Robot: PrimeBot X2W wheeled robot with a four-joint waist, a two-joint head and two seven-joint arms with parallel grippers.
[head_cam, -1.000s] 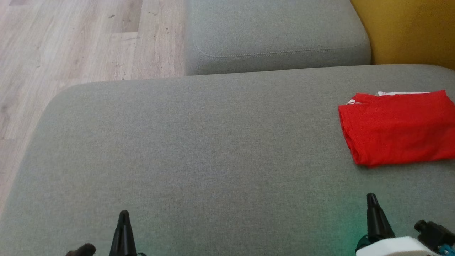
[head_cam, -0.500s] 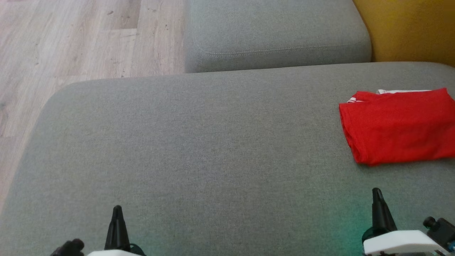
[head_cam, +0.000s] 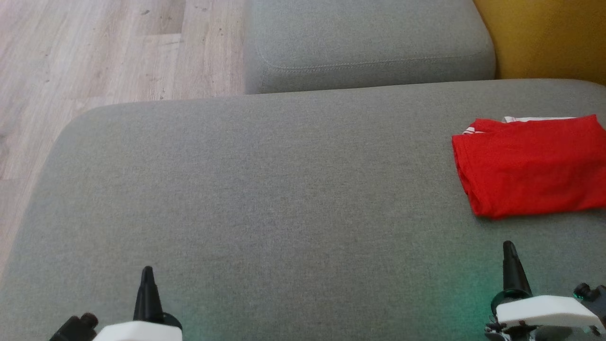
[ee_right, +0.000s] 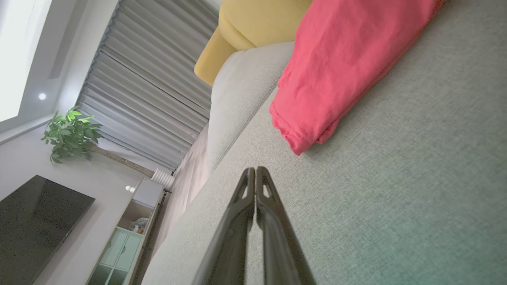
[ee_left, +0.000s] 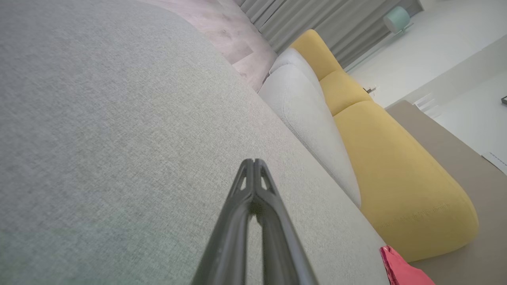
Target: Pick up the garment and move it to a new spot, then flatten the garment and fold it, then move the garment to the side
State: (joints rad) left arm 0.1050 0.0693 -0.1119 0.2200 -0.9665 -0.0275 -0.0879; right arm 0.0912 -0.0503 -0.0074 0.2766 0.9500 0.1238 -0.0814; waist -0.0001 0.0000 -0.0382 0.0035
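The garment (head_cam: pixel 530 166) is red with a white edge showing at its far side, folded into a neat rectangle at the right of the grey cushion (head_cam: pixel 284 189). In the right wrist view the garment (ee_right: pixel 340 67) lies just beyond my fingers, apart from them. A corner of the garment (ee_left: pixel 400 269) shows in the left wrist view. My right gripper (head_cam: pixel 509 246) is shut and empty, hovering near the cushion's front right, short of the garment. At the front left my left gripper (head_cam: pixel 147 271) is shut with nothing in it.
A second grey cushion (head_cam: pixel 369 42) sits behind the main one. A yellow seat (head_cam: pixel 544 38) stands at the back right. Wooden floor (head_cam: pixel 94 57) lies to the left past the cushion's rounded edge. A plant (ee_right: pixel 71 132), curtains and a TV cabinet stand farther off.
Both arms have come further into the head view, white wrist housings now showing, while the picture shifted slightly. The garment lies as before.
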